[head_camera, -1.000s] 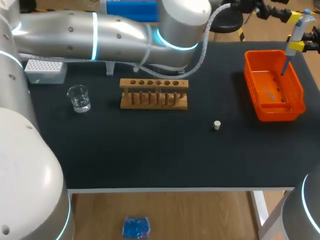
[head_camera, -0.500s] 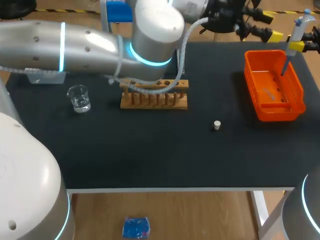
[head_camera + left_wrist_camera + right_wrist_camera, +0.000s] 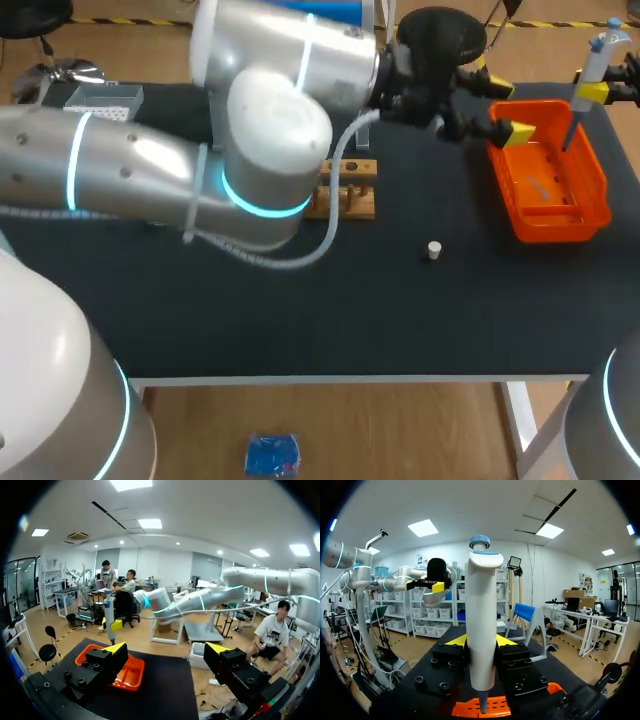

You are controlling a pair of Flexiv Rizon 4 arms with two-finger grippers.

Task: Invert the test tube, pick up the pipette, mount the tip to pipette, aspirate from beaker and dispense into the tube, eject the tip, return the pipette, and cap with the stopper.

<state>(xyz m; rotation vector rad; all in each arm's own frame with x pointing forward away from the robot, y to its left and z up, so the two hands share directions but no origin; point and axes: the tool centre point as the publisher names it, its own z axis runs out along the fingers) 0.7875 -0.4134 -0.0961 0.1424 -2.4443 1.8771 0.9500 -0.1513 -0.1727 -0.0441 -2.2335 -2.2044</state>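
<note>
Black-topped table (image 3: pixel 300 300), viewed from above and behind the rig. The right gripper (image 3: pixel 481 641) is clenched on the pipette (image 3: pixel 482 630). Its two yellow-tipped fingers press the white body from either side, well below the blue-capped head. The pipette hangs upright with its narrow shaft pointing down over the orange tray (image 3: pixel 465 709). In the head view this pair sits at the table's far right corner, with the pipette (image 3: pixel 592 68) above the tray's far end and its lower end inside the tray's outline. The tray (image 3: pixel 560 222) stands near the right edge of the table. The left gripper (image 3: pixel 500 97) is held at the tray's far left corner, fingers spread wide with nothing between them. The left wrist view confirms this: both yellow tips stand well apart around empty air (image 3: pixel 167 650). The tray (image 3: pixel 132 672) and the held pipette (image 3: pixel 108 615) are ahead of them. The left arm (image 3: pixel 250 160) comes in from the left and crosses most of the table's far half, covering all but the right end of the wooden rack (image 3: pixel 350 195). A small white stopper (image 3: pixel 433 250) sits alone on the mat, nearer than the rack and left of the tray, apart from both. A white tip box (image 3: pixel 100 98) sits at the far left corner. The test tube and beaker cannot be made out behind the arm.
</note>
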